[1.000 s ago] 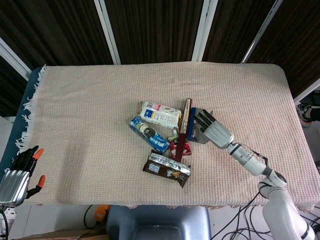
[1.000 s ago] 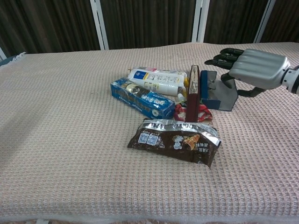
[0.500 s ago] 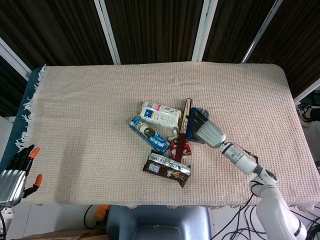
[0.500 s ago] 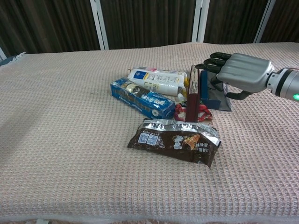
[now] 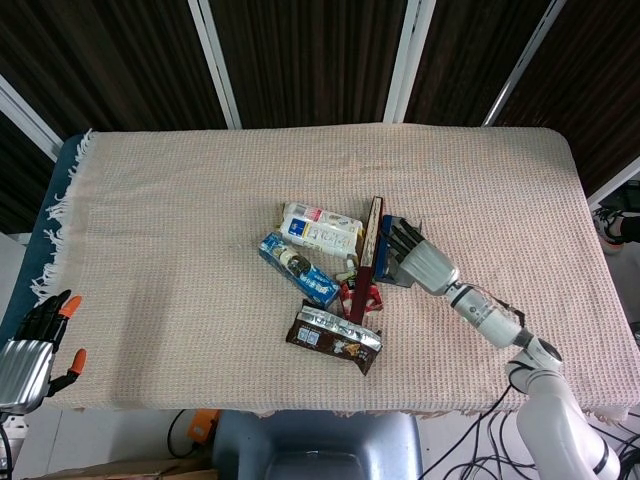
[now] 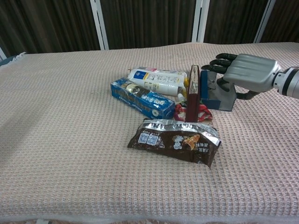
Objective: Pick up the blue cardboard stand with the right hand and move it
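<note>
Nearest the robot, the left hand [image 5: 28, 345] hangs off the near-left corner of the desk [image 5: 150, 210], fingers apart, holding nothing; it is well apart from everything else.

On the cloth, near centre: a brown snack bag [image 6: 175, 139] lies flat. Just behind it, a red wrapper [image 6: 198, 112], then a blue box [image 6: 141, 99] lying slantwise and a white bottle [image 6: 156, 80] on its side further back. A dark red book [image 6: 193, 93] stands on edge, long axis running near to far.

The blue cardboard stand [image 6: 216, 96] sits upright immediately right of that book, apparently touching it, its grey panel facing right.

The right hand [image 6: 240, 74] is at the stand's right side and top, fingers curled over the upper edge. Whether they actually bear on it cannot be told; the thumb is visible below the palm. No confirmed hold yet.

Judgement: the stand lies directly left of the right hand, under its fingertips. The right hand is far nearer than the left. Closing risks toppling the book.
</note>
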